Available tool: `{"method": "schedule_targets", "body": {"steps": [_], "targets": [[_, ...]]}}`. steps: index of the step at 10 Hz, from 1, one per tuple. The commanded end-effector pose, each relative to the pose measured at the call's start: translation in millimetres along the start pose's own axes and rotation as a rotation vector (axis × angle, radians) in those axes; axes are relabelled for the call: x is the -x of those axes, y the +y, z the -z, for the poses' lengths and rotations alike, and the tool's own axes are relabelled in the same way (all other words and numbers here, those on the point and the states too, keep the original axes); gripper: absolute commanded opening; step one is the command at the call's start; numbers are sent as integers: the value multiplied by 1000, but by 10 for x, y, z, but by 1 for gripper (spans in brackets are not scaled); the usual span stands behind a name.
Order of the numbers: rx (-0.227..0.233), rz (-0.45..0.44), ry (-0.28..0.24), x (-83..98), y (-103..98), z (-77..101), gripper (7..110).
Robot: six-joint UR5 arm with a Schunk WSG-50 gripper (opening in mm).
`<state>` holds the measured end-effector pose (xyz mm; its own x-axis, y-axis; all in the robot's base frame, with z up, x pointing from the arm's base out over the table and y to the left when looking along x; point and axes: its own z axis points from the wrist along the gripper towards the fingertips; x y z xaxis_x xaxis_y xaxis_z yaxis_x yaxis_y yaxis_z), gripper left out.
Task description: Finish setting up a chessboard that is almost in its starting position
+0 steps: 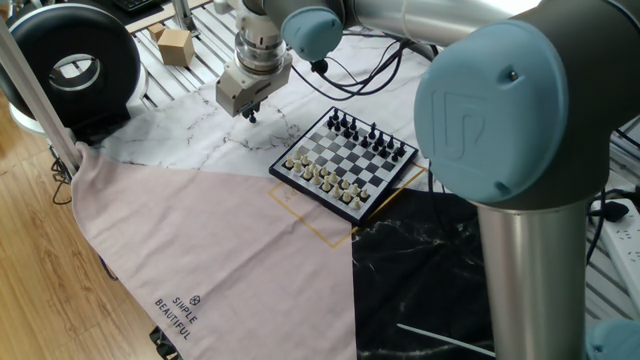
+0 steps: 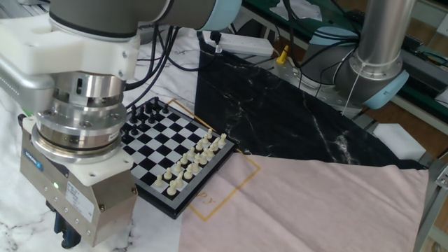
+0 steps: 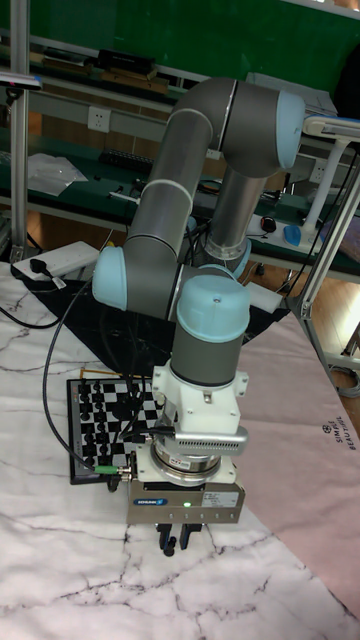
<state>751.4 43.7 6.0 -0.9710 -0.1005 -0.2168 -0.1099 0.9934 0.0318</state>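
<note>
The end effector (image 3: 184, 540) hangs low over the marble tabletop (image 1: 190, 140), beside the chessboard (image 1: 345, 165). Its fingers look slightly spread around a small black piece (image 3: 172, 545), though whether they grip it I cannot tell.

Gripper (image 2: 66, 234) fills lower left of frame, fingertips at bottom edge, jaw state hidden by housing. Chessboard (image 2: 183, 148) just right of it, centre-left: black pcs at upper left end, cream pcs lower right. Black marble sheet (image 2: 294, 119) centre-right; pink cloth (image 2: 315, 210) lower right.

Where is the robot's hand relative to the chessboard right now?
In one fixed view, the hand hangs low over the white marble cloth, off the chessboard and to its upper left.
</note>
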Motion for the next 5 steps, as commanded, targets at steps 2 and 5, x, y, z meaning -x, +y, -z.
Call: {"method": "schedule_targets", "body": {"steps": [2,5], "targets": [[0,-1,11,-9,3,11,22],[9,13,38,-71,55,20,22]]}}
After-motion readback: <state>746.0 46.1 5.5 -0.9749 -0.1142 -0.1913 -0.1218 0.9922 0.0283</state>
